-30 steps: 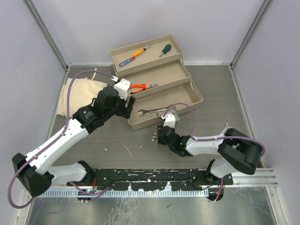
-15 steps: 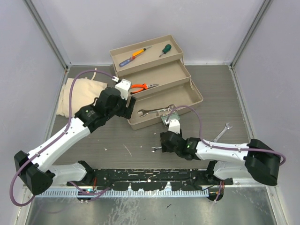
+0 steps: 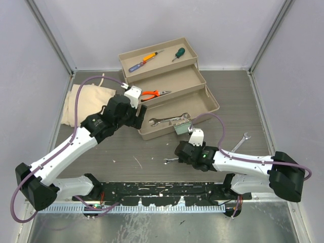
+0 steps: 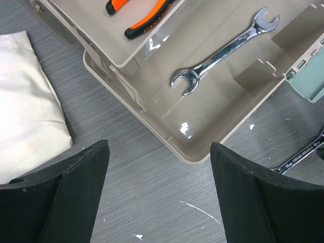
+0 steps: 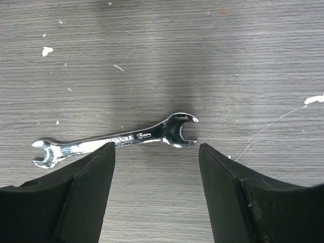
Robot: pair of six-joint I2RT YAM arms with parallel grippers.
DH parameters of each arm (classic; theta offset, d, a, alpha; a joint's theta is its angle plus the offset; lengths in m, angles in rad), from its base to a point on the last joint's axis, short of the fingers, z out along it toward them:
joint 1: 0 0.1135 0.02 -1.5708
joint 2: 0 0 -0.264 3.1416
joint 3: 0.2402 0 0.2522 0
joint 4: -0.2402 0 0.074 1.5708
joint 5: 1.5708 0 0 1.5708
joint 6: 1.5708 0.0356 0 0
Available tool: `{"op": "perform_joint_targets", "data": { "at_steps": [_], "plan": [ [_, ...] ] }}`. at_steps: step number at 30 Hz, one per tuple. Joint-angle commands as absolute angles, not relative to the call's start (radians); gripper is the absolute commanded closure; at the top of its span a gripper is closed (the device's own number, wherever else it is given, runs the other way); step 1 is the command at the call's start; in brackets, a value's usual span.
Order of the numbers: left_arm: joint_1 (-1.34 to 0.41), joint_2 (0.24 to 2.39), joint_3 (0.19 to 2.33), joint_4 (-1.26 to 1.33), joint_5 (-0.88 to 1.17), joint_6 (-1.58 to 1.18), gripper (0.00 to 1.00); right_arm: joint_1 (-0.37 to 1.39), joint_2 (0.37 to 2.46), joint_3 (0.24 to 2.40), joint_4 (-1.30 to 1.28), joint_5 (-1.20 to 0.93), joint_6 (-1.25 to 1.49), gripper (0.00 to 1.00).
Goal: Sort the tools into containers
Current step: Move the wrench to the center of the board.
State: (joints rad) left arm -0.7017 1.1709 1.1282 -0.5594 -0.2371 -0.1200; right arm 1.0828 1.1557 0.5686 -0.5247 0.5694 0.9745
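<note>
The brown toolbox stands open with three stepped trays. The top tray (image 3: pixel 190 50) holds a blue-red and orange screwdriver (image 3: pixel 146 59) and a green screwdriver (image 3: pixel 178 53). The middle tray (image 3: pixel 187 81) holds orange pliers (image 3: pixel 153 93). The bottom tray (image 3: pixel 202 106) holds a silver wrench (image 3: pixel 167 120), also in the left wrist view (image 4: pixel 223 50). My left gripper (image 3: pixel 137 117) (image 4: pixel 159 152) is open and empty over the table by the box's front left corner. My right gripper (image 3: pixel 178 151) (image 5: pixel 157 149) is open above a small wrench (image 3: pixel 171 160) (image 5: pixel 116 140) lying on the table.
Another wrench (image 3: pixel 240 143) lies on the table at the right. A cream cloth (image 3: pixel 86 104) lies left of the box. The pale green latch (image 3: pixel 182 126) hangs at the bottom tray's front edge. Grey walls close in the sides.
My right arm has drawn back from the bottom tray toward the near edge and swung over the small wrench. The right-hand wrench came into view. The left arm has barely moved.
</note>
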Motion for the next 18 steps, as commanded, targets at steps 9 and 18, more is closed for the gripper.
{"op": "perform_joint_targets", "data": {
  "at_steps": [9, 18],
  "plan": [
    [-0.697, 1.126, 1.108, -0.592, -0.241, -0.203, 0.17, 0.961, 1.102, 0.544, -0.408, 0.467, 0.857, 0.28],
    [-0.697, 1.118, 1.120, -0.632, -0.296, -0.293, 0.06, 0.938, 1.141, 0.533, -0.380, 0.400, 0.861, 0.28]
  ]
}}
